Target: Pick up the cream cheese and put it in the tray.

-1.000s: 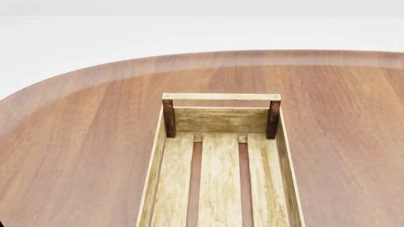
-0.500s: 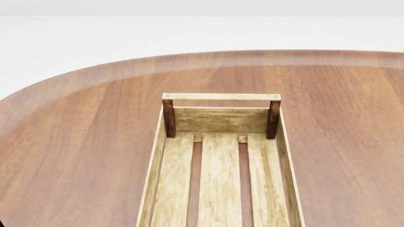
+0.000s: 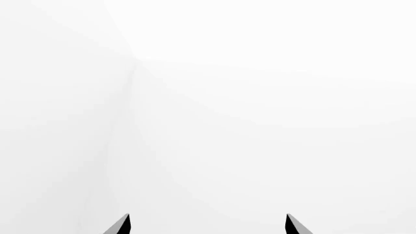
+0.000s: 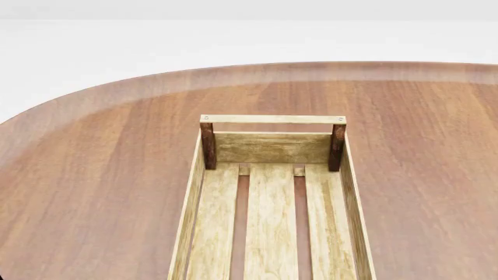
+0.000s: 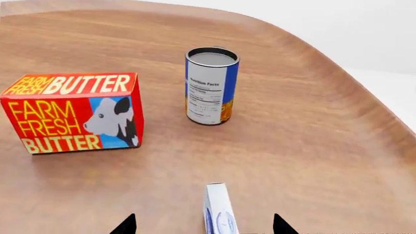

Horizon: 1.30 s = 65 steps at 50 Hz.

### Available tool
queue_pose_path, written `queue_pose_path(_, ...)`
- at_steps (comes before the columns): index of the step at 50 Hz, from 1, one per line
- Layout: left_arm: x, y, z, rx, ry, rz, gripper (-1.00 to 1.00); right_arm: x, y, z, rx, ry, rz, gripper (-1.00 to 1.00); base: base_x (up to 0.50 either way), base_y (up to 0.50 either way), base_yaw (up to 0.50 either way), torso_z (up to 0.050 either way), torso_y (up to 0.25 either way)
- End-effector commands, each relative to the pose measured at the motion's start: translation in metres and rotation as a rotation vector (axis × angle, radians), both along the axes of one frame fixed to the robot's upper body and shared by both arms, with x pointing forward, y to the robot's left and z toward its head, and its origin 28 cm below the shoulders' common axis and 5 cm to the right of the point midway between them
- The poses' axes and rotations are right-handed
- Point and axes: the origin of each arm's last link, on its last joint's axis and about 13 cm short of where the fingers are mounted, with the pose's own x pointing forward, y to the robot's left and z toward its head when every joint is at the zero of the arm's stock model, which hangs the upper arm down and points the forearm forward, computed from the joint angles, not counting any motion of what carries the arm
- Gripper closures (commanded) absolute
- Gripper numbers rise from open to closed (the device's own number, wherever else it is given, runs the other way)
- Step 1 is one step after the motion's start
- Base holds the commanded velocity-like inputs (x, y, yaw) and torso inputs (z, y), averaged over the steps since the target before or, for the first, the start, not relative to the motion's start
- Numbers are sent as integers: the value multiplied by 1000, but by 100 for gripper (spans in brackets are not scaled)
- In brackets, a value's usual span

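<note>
We count one tray (image 4: 272,192), one cream cheese box (image 5: 219,212), one butter box (image 5: 73,112) and one can (image 5: 211,86), all on a single round-edged wooden counter (image 4: 101,175).

Head view: the light-wood tray lies lengthwise on the counter, running from the near edge of the frame toward the far rim. Three slats form its floor, and two dark corner posts carry a rail handle at its far end. Bare wood lies on both sides of it and beyond it up to the far rim. Neither arm shows in this view.

Right wrist view: the cream cheese stands on its narrow edge on the counter, between the two dark tips of the right gripper (image 5: 204,225). The jaws are spread wide and clear of the box on either side. Farther off, the butter box and the upright can stand apart from each other and from the cream cheese, with open wood between all three. The counter's curved rim passes behind the can.

Left wrist view: the left gripper (image 3: 207,225) shows only two dark tips, spread wide with nothing between them, against a plain white background.
</note>
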Motion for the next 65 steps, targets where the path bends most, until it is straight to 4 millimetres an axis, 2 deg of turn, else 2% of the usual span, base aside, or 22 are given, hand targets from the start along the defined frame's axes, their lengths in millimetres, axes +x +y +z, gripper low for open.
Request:
queue_pose_path(1,0,0,1,-3,-2,1,-100,-3,-5,2,27,0,-11,-100,0,0,0,0,0)
queue_pose_path(25,-1,2,2,-9,-8,9,-100,-1,-11,-8,20,53,-55,-100,0,0,0,0,0)
queue_pose_path(36,0,1,1,-8,-5,8,-100,1,-14,-20,50,79,-64,-100,0,0,0,0,0)
queue_pose_path(65,2,1,0,-6,0,10,-100,1,-23,-29,83,88,-96,-100,0,0,0,0,0)
